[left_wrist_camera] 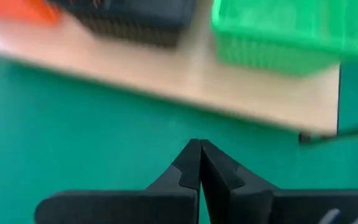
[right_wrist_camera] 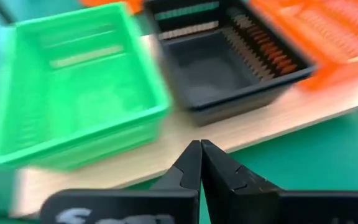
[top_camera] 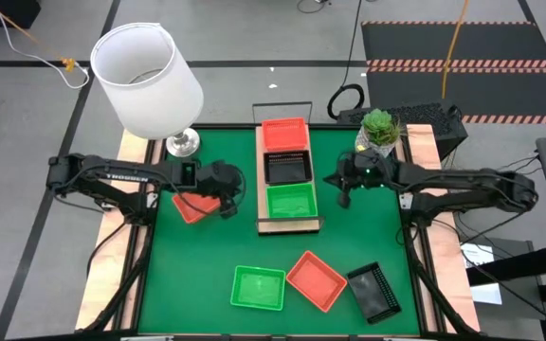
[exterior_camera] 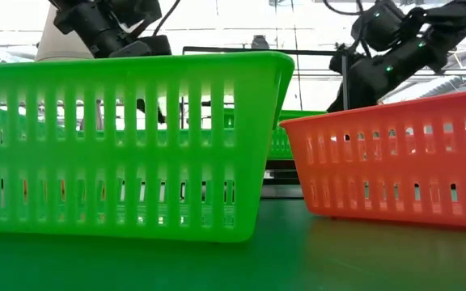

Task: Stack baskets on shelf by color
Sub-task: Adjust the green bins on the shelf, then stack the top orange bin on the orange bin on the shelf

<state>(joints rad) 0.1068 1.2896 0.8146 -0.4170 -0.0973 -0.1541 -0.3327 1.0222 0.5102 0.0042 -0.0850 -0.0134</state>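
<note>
The left gripper (top_camera: 227, 210) is hanging just left of the shelf (top_camera: 288, 225), its fingers (left_wrist_camera: 188, 163) pressed together and gripping nothing. An orange-red basket (top_camera: 191, 206) is lying on the green mat (top_camera: 197, 265) beside it, partly under the arm. The right gripper (top_camera: 344, 199) is hovering just right of the shelf, its fingers (right_wrist_camera: 191, 160) likewise pinched shut and empty. Three baskets are sitting in a row on the shelf: an orange-red one (top_camera: 285, 134) at the far end, a black one (top_camera: 288, 168) in the middle and a green one (top_camera: 292, 201) at the near end. Near the mat's front edge, well apart from the shelf, a loose green basket (top_camera: 258, 286), a loose orange-red basket (top_camera: 316, 279) and a loose black basket (top_camera: 375, 290) are lying. A white lamp (top_camera: 147, 80) is standing left of the shelf's far end, and a small potted plant (top_camera: 380, 128) to its right.
</note>
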